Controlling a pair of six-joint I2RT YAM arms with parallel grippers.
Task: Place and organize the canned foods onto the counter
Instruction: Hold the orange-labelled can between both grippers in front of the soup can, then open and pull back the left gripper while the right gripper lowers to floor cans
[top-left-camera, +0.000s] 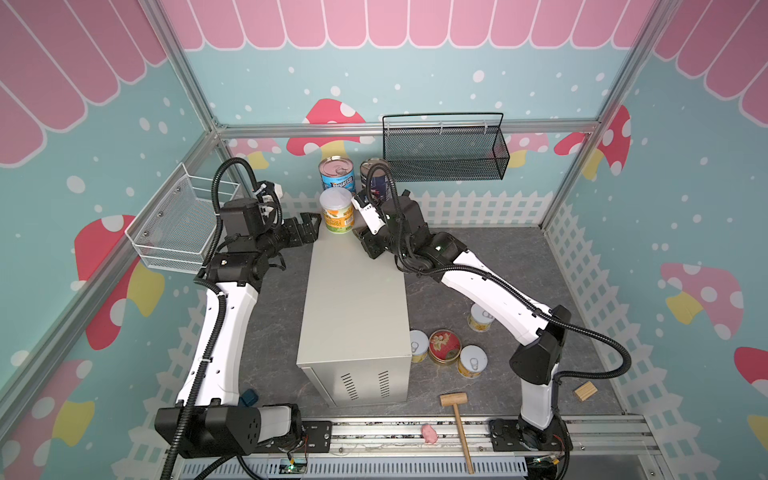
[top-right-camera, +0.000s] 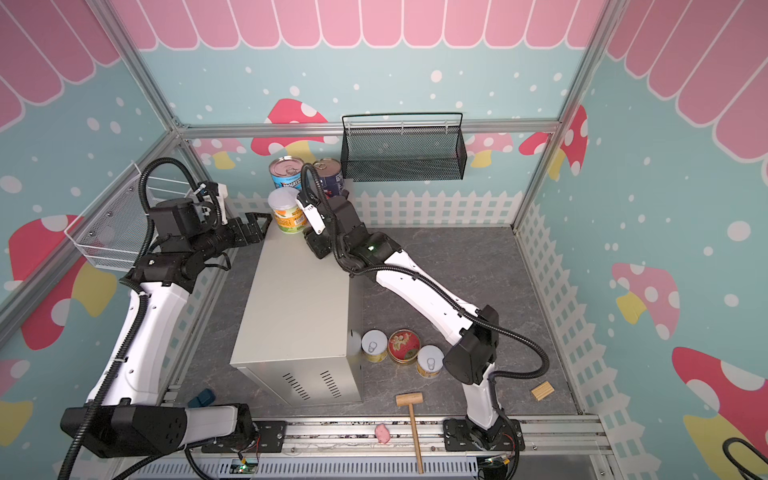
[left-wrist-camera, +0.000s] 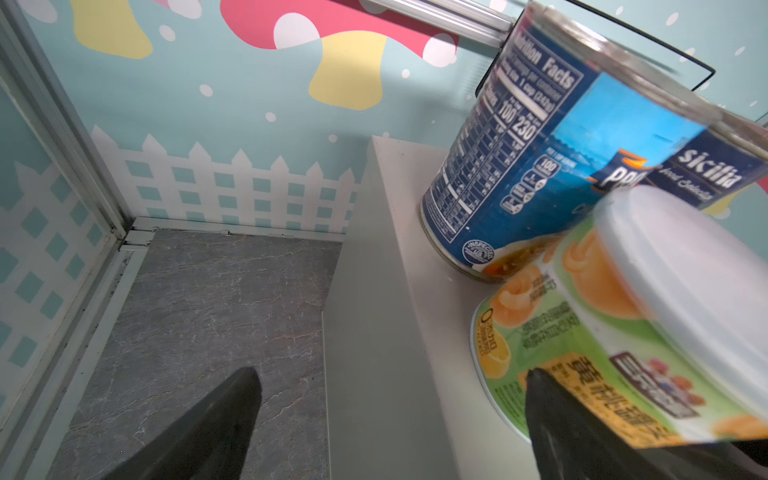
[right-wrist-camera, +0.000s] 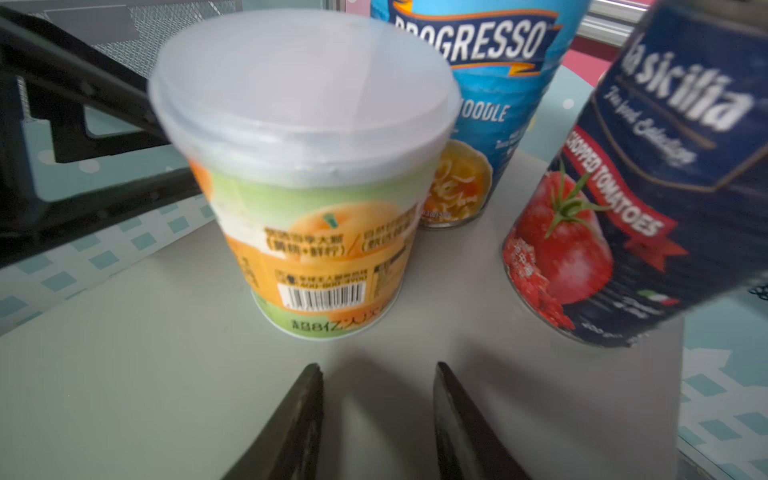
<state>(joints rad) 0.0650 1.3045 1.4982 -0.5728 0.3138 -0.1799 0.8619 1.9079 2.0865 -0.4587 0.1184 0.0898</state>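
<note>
Left fingers (left-wrist-camera: 216, 428) spread wide, empty, one tip just beside yellow can (top-left-camera: 337, 212). Right fingers (right-wrist-camera: 299, 419) slightly parted, empty, near same can. It stands upright at desk (top-left-camera: 353, 299) far end, before Progresso can (top-left-camera: 337, 174) and navy can (top-left-camera: 372, 179). Three short yellow cans (top-left-camera: 471, 361) and red-lidded tin (top-left-camera: 444, 347) sit on floor (top-left-camera: 498, 257).

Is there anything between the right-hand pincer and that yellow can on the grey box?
Nothing visible. In the right wrist view only bare counter top lies between the right pincer and the yellow can, which stands upright ahead of it. The open left pincer sits on the can's other side, out of that path.
</note>
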